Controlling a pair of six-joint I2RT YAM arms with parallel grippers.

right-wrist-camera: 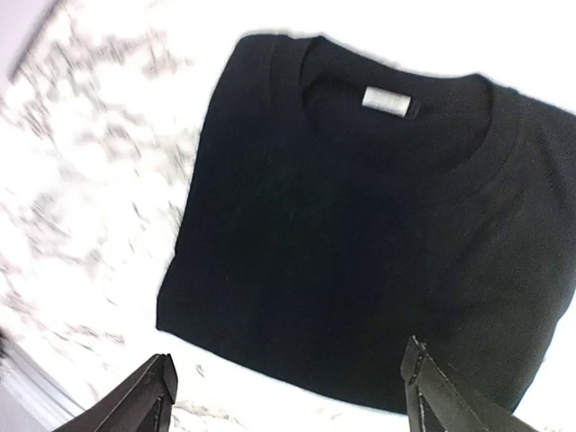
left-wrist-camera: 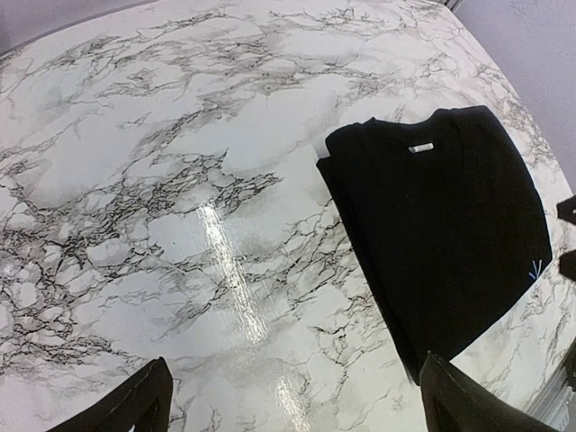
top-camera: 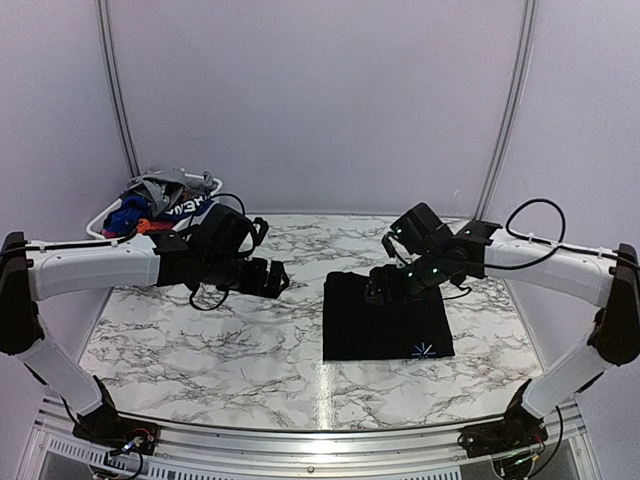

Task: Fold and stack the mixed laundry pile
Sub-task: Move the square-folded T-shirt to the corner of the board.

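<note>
Right wrist view: the right gripper point(right-wrist-camera: 288, 353) has its jaws spread wide with nothing between them, poised above the hem end of the folded black shirt point(right-wrist-camera: 342, 225), pale neck label point(right-wrist-camera: 387, 99) facing up. From the top external view, that shirt point(top-camera: 385, 320) lies flat on the marble table point(top-camera: 200, 340), right of centre, a small blue mark point(top-camera: 423, 349) at its near right corner. To its left, the left gripper point(top-camera: 275, 277) hangs over bare marble, jaws fully apart and empty. Far left, the remaining laundry pile point(top-camera: 165, 200) sits heaped in the white basket point(top-camera: 100, 225): grey, blue and orange-red pieces.
</note>
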